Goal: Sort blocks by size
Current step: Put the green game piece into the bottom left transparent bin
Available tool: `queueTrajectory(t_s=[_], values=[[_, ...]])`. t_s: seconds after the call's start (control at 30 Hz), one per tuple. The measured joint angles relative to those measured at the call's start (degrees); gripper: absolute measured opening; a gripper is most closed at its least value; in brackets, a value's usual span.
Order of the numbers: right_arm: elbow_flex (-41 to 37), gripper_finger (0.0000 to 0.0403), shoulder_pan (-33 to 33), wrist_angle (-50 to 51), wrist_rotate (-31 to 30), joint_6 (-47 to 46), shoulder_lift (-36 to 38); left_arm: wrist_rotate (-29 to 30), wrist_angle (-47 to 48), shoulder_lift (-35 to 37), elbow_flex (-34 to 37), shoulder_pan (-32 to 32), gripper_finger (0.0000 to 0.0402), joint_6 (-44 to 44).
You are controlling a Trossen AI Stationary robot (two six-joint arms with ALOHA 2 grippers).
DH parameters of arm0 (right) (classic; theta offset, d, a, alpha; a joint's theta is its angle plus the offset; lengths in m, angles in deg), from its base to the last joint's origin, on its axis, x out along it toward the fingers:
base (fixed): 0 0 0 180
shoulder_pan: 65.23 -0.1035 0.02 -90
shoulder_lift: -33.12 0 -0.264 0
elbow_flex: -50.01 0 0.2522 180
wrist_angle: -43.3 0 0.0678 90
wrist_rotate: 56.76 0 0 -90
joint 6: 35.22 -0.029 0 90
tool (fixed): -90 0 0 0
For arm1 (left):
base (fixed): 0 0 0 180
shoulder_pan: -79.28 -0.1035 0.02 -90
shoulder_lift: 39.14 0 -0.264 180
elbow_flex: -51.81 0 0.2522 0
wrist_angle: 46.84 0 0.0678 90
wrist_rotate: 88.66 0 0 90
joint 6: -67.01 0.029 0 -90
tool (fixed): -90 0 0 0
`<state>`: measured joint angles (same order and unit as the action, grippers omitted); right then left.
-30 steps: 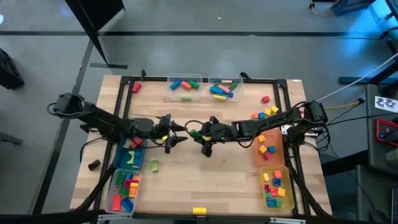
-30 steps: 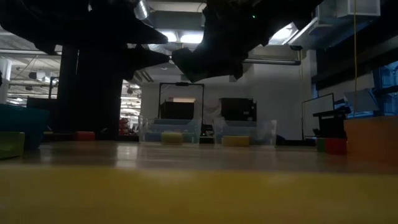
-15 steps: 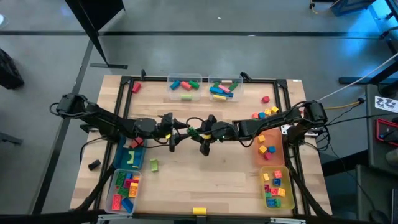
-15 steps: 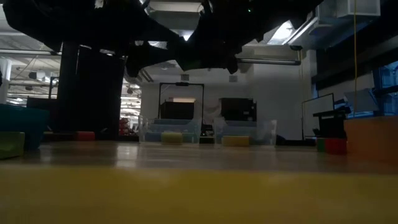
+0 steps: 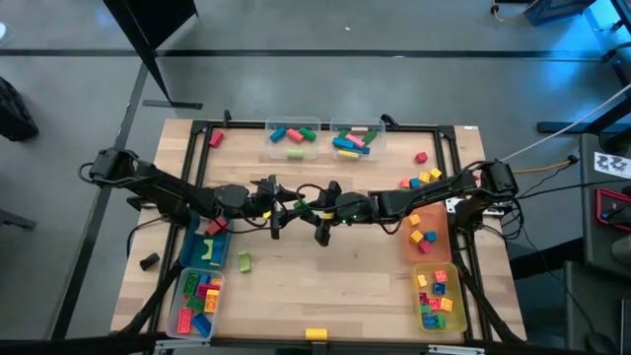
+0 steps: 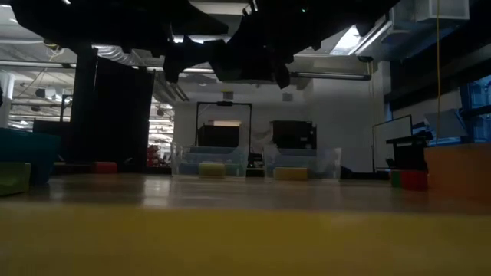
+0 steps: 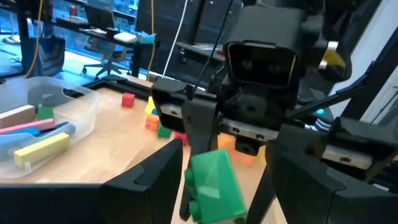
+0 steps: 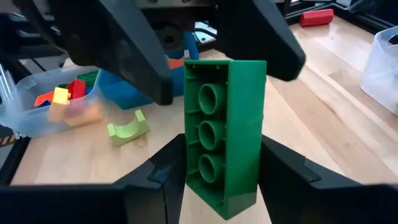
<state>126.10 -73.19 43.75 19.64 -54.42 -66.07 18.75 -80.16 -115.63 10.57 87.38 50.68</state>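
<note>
Above the middle of the table (image 5: pixel 325 286), the right gripper (image 8: pixel 214 177) is clamped on a green block (image 8: pixel 225 134) (hollow underside showing), and the left gripper (image 7: pixel 214 186) has its fingers spread on either side of that same block. At the far edge, two clear bins (image 5: pixel 294 138) hold long bars. The blue bin (image 5: pixel 207 248) holds a green piece; a near-left clear bin (image 5: pixel 197 299) and the yellow bin (image 5: pixel 437 299) hold mixed blocks, the orange bin (image 5: pixel 426 235) a few small ones.
</note>
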Motion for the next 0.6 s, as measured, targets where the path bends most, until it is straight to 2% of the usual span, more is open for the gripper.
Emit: queueTrajectory(t_s=[0.17, 0.5, 0.6], values=[[0.0, 0.0166, 0.1, -0.6, -0.3, 0.0, -0.5, 0.0, 1.5, 0.0, 0.0, 0.0, 0.0196, -0.3], [0.0, 0.0165, 0.2, -0.5, -0.8, 0.1, -0.5, 0.1, 3.1, 0.0, 0.0, -1.5, 0.0088, 0.2], [0.0, 0.0165, 0.1, -0.6, -0.4, 0.1, -0.5, -0.1, 3.1, 0.0, 0.0, -1.5, 0.0080, 0.4]])
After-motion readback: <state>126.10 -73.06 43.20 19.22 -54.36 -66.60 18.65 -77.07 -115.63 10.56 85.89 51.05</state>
